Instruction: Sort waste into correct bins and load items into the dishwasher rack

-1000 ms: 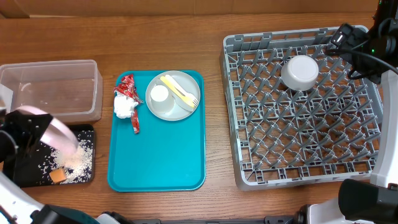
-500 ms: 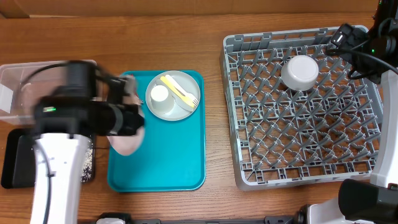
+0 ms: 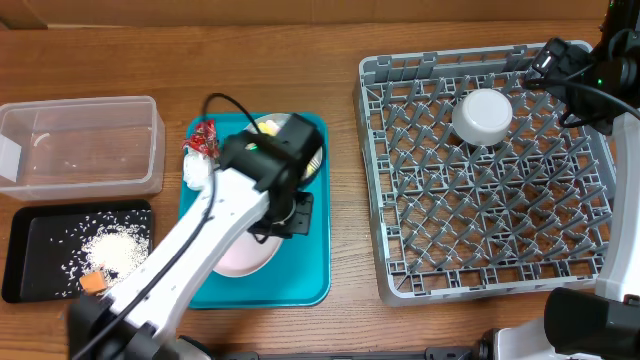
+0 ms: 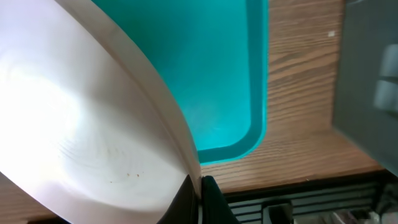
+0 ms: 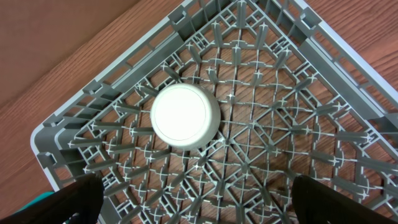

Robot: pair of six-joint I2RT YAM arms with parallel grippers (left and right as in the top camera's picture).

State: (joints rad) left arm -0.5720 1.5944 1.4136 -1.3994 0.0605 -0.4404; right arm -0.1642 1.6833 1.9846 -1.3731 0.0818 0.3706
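Pinching the rim of the white round plate [image 4: 81, 124] tight, the left end effector [image 4: 198, 190] is holding it above the flat teal tray [image 3: 300, 270]; the big grey plastic dishwasher rack [image 3: 500, 225] is sitting to its right.

A white plate [image 3: 245, 255] is pinched at its rim by the left hand [image 4: 200, 190]. A white bowl [image 3: 483, 117] sits upside down in the grey rack [image 3: 372, 180]. Rice [image 3: 115, 245] and an orange cube [image 3: 93, 283] lie in the black tray [image 3: 30, 250], just in front of the clear tub [image 3: 155, 140]. A red wrapper [image 3: 205, 137] and napkin [image 3: 197, 172] lie touching, right of the tub.
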